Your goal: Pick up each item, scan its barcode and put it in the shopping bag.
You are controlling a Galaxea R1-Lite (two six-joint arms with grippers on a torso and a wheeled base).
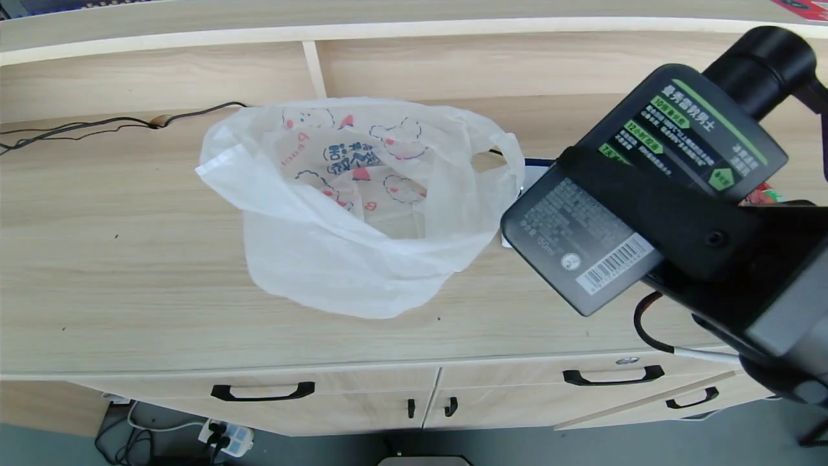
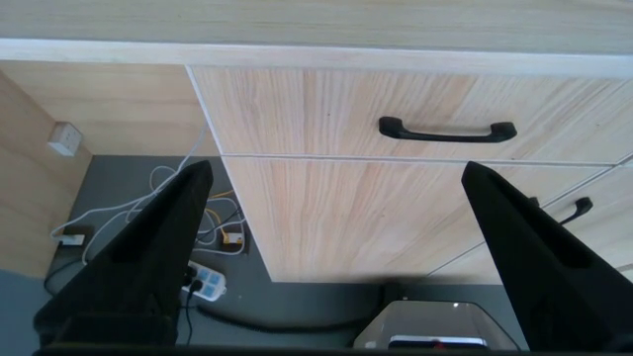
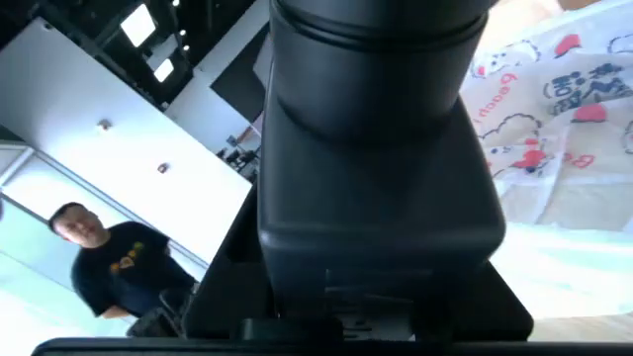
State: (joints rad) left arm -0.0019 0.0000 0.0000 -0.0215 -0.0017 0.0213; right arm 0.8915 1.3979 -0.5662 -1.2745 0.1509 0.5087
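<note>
My right gripper (image 1: pixel 647 213) is raised at the right of the head view, shut on a dark flat bottle (image 1: pixel 647 188) with a black cap. The bottle's label side faces the camera, with its white barcode (image 1: pixel 614 262) near the lower end. One black finger lies across the bottle's middle. The bottle hangs just right of the white printed shopping bag (image 1: pixel 362 207), which stands open on the wooden counter (image 1: pixel 116 278). In the right wrist view the bottle (image 3: pixel 376 198) is close up, with the bag (image 3: pixel 564 129) behind it. My left gripper (image 2: pixel 336 267) hangs open and empty just above the counter's height, in front of the drawers.
Black cables (image 1: pixel 97 126) trail across the counter's back left. A raised shelf wall (image 1: pixel 453 65) runs along the back. A red item (image 1: pixel 766 193) peeks out behind the bottle. Drawers with black handles (image 1: pixel 262 391) sit under the counter, and one handle (image 2: pixel 445 131) faces the left gripper.
</note>
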